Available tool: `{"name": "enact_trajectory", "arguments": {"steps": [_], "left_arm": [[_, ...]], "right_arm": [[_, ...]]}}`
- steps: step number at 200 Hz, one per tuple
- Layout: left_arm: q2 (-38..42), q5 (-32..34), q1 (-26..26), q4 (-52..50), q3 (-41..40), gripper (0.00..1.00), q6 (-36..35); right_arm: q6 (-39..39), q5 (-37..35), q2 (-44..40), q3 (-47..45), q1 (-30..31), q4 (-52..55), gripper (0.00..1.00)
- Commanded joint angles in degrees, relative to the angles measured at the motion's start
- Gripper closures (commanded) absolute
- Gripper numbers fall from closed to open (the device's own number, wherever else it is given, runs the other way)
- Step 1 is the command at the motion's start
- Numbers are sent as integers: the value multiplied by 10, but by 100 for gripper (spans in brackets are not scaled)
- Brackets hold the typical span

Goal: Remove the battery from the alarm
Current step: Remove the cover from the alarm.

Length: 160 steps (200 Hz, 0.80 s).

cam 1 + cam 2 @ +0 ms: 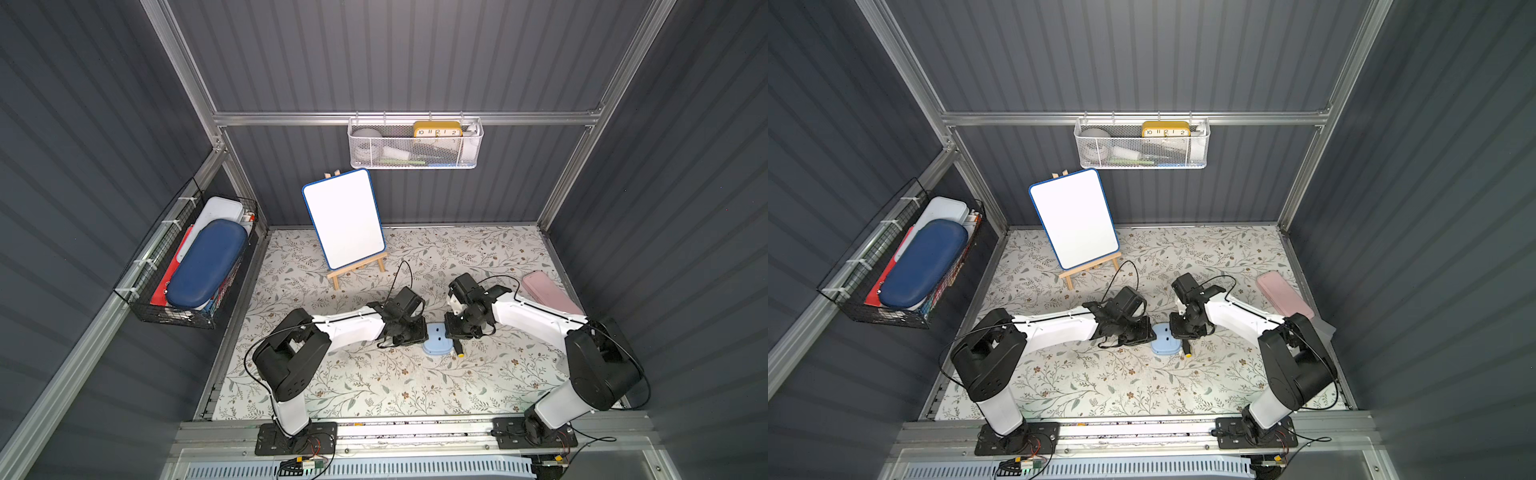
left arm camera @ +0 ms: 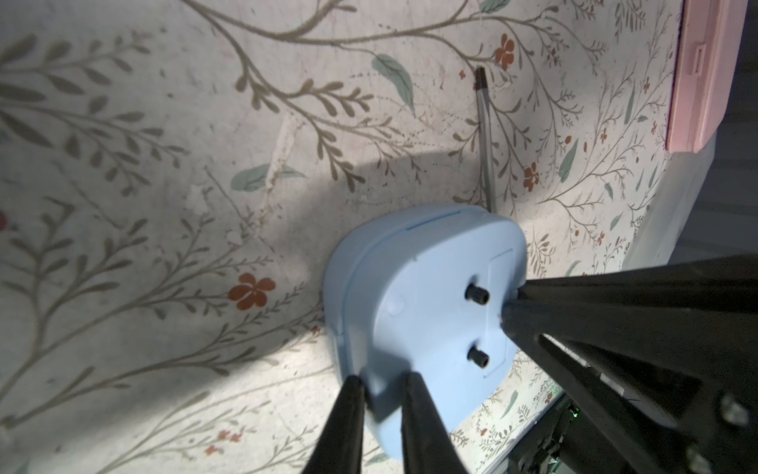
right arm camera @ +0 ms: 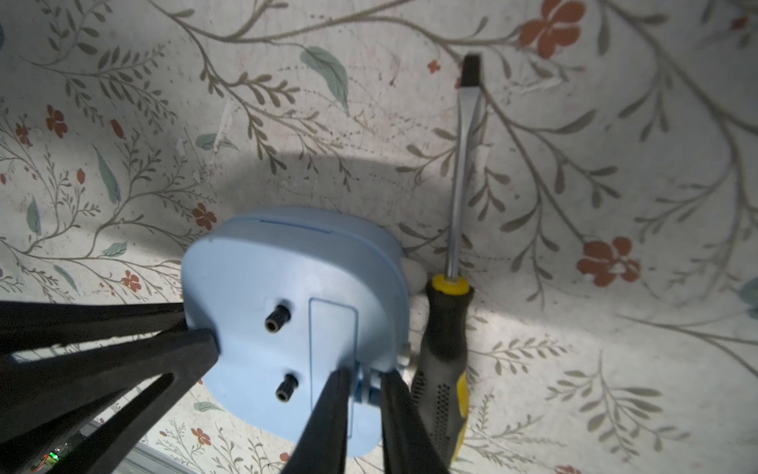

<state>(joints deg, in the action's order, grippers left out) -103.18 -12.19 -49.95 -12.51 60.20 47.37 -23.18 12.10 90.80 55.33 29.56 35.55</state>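
In both top views one light-blue alarm (image 1: 437, 340) lies face down on the floral table (image 1: 374, 386), between two arms. The left gripper (image 1: 415, 332) sits at one edge of it and the right gripper (image 1: 451, 332) at the opposite edge. One screwdriver (image 1: 458, 351) shows only as a dark handle with a yellow end just beside the alarm. One whiteboard (image 1: 344, 218) on an easel stands farther back, one pink case (image 1: 548, 293) lies near the table's right edge, and two baskets hang on the walls: a white mesh basket (image 1: 415, 156) holding one yellow clock (image 1: 437, 129), and a black wire basket (image 1: 187, 266). Bare table lies in front of the alarm towards the arm bases.

In the left wrist view, the left gripper (image 2: 383, 400) is closed on a corner of the alarm (image 2: 422, 287), one finger on each side of the rim. Two black knobs stand on the back beside one closed rectangular cover. The screwdriver's shaft (image 2: 486, 139) runs out from behind the alarm, and the pink case (image 2: 705, 69) lies well apart.

In the right wrist view, the right gripper (image 3: 365, 394) is part open around a small blue piece at the alarm's (image 3: 262, 283) edge, probably the cover's latch, though blur hides it. The screwdriver (image 3: 445, 349) lies just beside that edge. No battery shows; the cover is shut.
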Motion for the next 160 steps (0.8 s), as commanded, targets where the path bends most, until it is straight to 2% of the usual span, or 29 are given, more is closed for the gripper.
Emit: {"name": "enact_trajectory", "arguments": {"steps": [1, 30, 71, 78, 107, 155, 160], "left_arm": [[-78, 52, -9, -154, -53, 80, -15], [-83, 53, -9, -153, -53, 81, -16], [-85, 52, -10, -149, -50, 81, -18], [-86, 51, -9, -148, -52, 81, -18], [-87, 50, -9, -146, -54, 81, -18], [-85, 50, -9, -146, -53, 81, -18], [-86, 50, -9, -146, -53, 81, -18]], "right_arm": [[-2, 6, 20, 2, 1, 3, 81], [0, 15, 21, -1, 2, -6, 82], [6, 15, 25, -6, 6, -12, 92], [6, 38, 22, -7, 6, -14, 92], [9, 41, 27, -7, 8, -15, 92], [7, 27, 43, -7, 8, -1, 85], [7, 4, 45, -7, 8, 2, 84]]}}
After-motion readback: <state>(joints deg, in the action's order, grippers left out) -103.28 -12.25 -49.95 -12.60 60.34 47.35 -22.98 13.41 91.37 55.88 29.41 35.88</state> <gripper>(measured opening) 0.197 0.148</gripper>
